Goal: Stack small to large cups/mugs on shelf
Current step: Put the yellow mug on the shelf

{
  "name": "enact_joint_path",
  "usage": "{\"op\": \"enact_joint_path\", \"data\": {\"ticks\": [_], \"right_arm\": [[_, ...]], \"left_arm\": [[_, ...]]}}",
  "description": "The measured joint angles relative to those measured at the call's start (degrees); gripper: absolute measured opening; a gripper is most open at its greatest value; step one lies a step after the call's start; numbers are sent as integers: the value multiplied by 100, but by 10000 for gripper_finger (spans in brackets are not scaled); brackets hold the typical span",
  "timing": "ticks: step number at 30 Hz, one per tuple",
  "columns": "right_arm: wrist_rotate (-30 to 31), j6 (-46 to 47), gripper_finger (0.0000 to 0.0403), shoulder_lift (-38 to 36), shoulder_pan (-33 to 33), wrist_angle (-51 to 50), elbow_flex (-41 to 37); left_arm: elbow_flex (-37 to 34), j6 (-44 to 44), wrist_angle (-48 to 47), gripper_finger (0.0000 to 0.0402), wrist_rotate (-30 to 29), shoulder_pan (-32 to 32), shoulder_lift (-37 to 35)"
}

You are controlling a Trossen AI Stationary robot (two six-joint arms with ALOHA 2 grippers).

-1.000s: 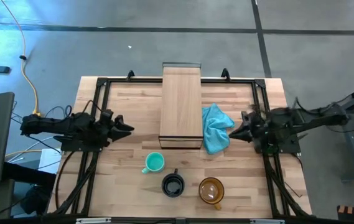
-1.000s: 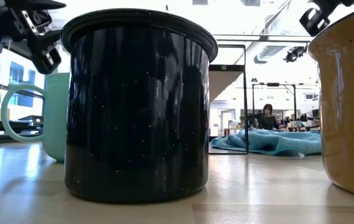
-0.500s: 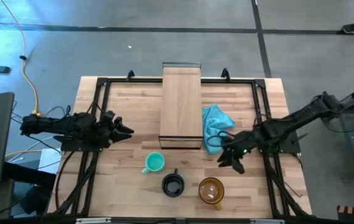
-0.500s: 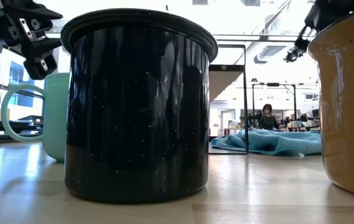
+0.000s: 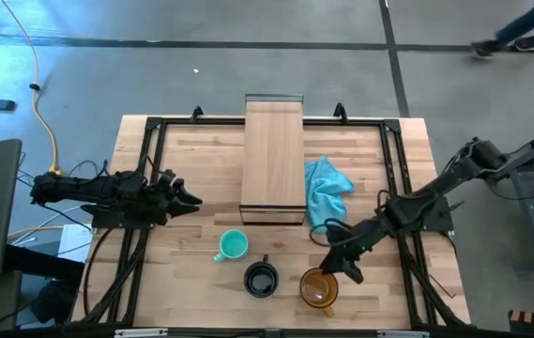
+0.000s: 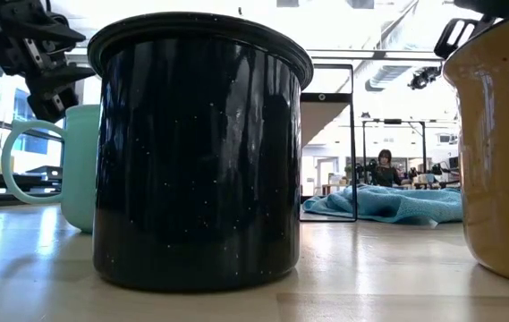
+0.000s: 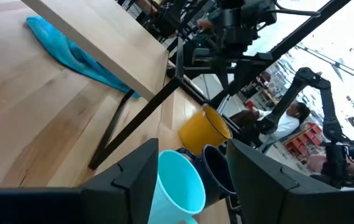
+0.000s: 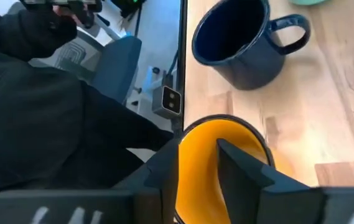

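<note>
Three mugs stand upright on their bases near the table's front edge: a teal mug (image 5: pixel 233 246), a black mug (image 5: pixel 260 279) and an amber mug (image 5: pixel 319 287). The light-wood shelf (image 5: pixel 273 160) lies at the table's far middle. My right gripper (image 5: pixel 338 264) is open just over the amber mug's far rim (image 8: pixel 239 130), one finger above the opening and one outside it. My left gripper (image 5: pixel 191 199) is open and empty at the table's left, pointing toward the teal mug (image 7: pixel 180 183).
A crumpled blue cloth (image 5: pixel 326 192) lies against the shelf's right side, just beyond my right arm. A dark metal frame (image 5: pixel 154 127) runs round the table's edges. A person walks on the floor far beyond the table (image 5: pixel 520 36).
My right gripper has swung from beside the blue cloth toward the table's near edge and left, and has come down over the amber mug's far rim. My left gripper has sunk a little. The mugs have not moved.
</note>
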Motion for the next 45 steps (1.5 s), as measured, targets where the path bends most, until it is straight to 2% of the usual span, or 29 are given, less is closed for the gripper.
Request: {"op": "enact_joint_path", "data": {"ticks": [6,13,28,37,45], "right_arm": [[-2,-9,83,229,58,94,0],[-26,156,107,415,98,174,-1],[839,744,114,411,244,-713,1],[901,869,114,411,320,-705,1],[1346,1136,114,411,602,-807,1]], "left_arm": [[0,-15,-2,179,93,0,0],[0,-146,-26,179,93,0,0],[0,-165,-118,179,74,-1,0],[0,-165,-127,179,72,0,0],[0,-161,-164,179,69,0,2]]}}
